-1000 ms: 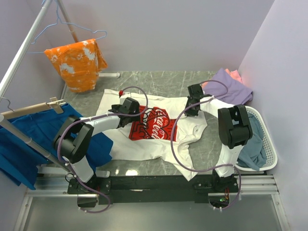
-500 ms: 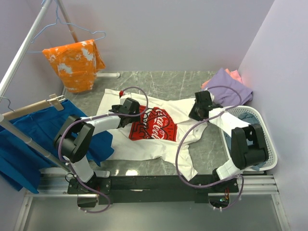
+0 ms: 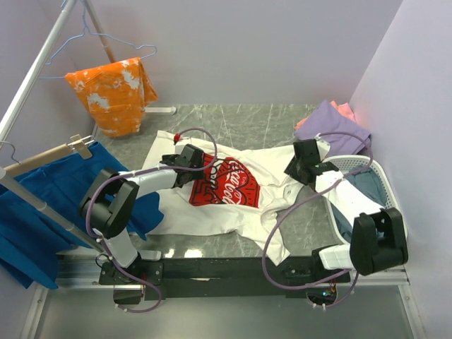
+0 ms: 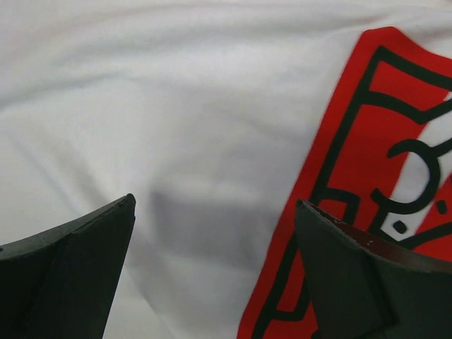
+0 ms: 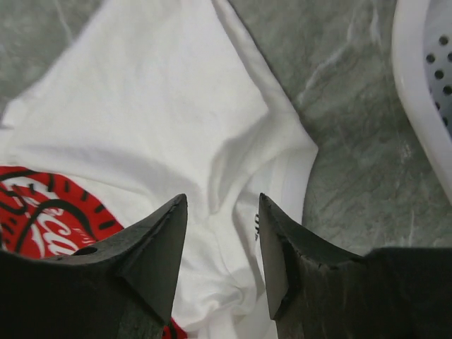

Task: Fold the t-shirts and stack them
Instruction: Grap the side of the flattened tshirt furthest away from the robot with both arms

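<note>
At 3 o'clock the white basket (image 3: pixel 400 220) held a grey-blue tee (image 3: pixel 369 183), with the right arm (image 3: pixel 340 196) crossing it. The white t-shirt (image 3: pixel 212 212) lay at centre and the purple tee (image 3: pixel 342 131) at 2 o'clock. The left gripper (image 4: pixel 215 203) and right gripper (image 5: pixel 222 198) hovered over the shirt, jaws apart.

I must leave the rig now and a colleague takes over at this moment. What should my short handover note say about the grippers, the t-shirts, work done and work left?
Left gripper: open, low over the white t-shirt at the left edge of its red print, holding nothing.
Right gripper: open above that shirt's sleeve near the basket, nothing between the jaws.
White t-shirt: print up on the table, wrinkled, unfolded.
Purple t-shirt and salmon-pink t-shirt: together at the far right corner; folded or not, cannot tell.
Grey-blue t-shirt: in the basket.
Done: white one laid out.
Left: fold it, then the others, and stack.
</note>
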